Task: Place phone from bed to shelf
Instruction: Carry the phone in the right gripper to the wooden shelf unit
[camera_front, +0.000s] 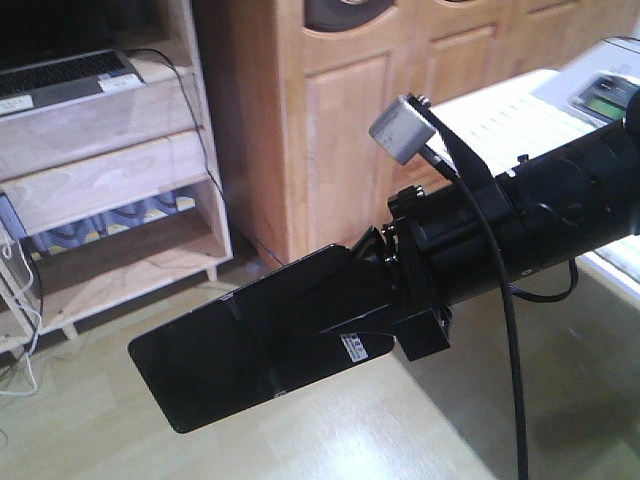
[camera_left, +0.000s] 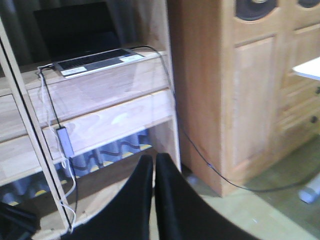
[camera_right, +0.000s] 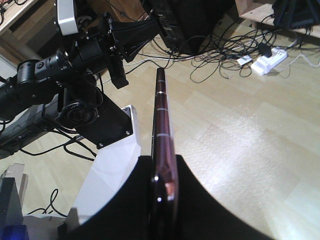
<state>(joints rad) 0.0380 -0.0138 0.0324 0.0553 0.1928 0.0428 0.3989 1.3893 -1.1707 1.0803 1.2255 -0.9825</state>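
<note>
Pale natural-wood boards form the open shelving unit (camera_front: 110, 180) at my far left. A grey laptop (camera_front: 60, 80) lies open on its upper board, and a thin black cable (camera_front: 197, 120) runs down the unit's right side. My left claw (camera_left: 152, 200) hangs in front of the lower compartment. Its two black fingers (camera_left: 130, 210) are clenched almost together, with only a thin slit between them, and they hold nothing.

Just right of the shelving stands a tall orange-brown wooden cabinet with panelled doors (camera_front: 340, 120).

In front of the cabinet, the slim black glossy smartphone (camera_front: 230, 350) is up in the air over the light wood-grain floor (camera_front: 400, 440). It sits lower than the laptop board and does not touch the shelving. My right claw (camera_right: 161, 170) grasps it by one end, one black finger on each flat face. The free end points down and to the left. A small white label (camera_front: 355, 347) shows near the grasped end; I cannot tell whether it sits on the phone or on my finger. From my right wrist the phone appears edge-on, with its pinkish rim running straight away from me.
</note>
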